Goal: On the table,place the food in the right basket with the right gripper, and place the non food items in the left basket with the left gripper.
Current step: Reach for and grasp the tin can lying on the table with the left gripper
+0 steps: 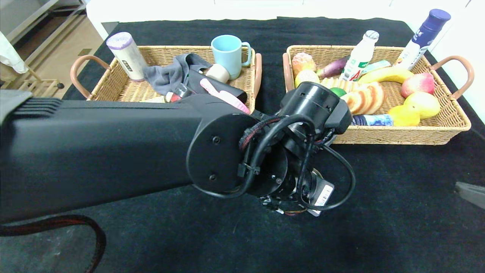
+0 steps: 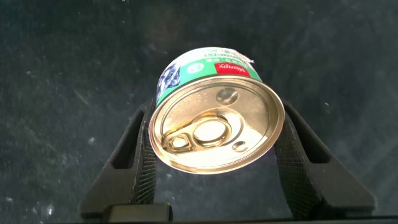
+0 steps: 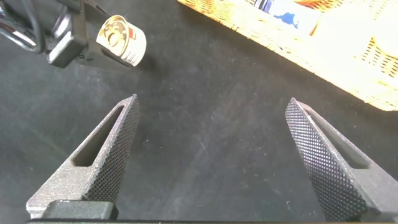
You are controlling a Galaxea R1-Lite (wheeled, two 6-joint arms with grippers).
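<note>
One small tin can (image 2: 214, 121) is held between the fingers of the left gripper (image 2: 214, 162), which is closed on the can's round side wall with a pad against each flank; the pull-tab lid faces the wrist camera and the green and red label wraps the wall. In the right wrist view the can (image 3: 121, 39) hangs clear above the black tablecloth (image 1: 398, 212), in front of the two baskets and nearer the right basket (image 1: 447, 125) than the left basket (image 1: 113, 85). The head view shows only the left arm's wrist, not the can. As a judgement, the can is stiff and will not crush, but its metal wall and glossy label are smooth and curved, so it could swivel or slide if pinched off centre; the surest hold is across the widest part of the wall, midway up, as now. Its weight is probably modest but dense for its size. The right gripper (image 3: 211, 155) hovers well above the cloth with its jaws spread fully wide and nothing between them. The right basket already holds fruit, bread and bottles; the left holds a mug, a cloth and a canister.
</note>
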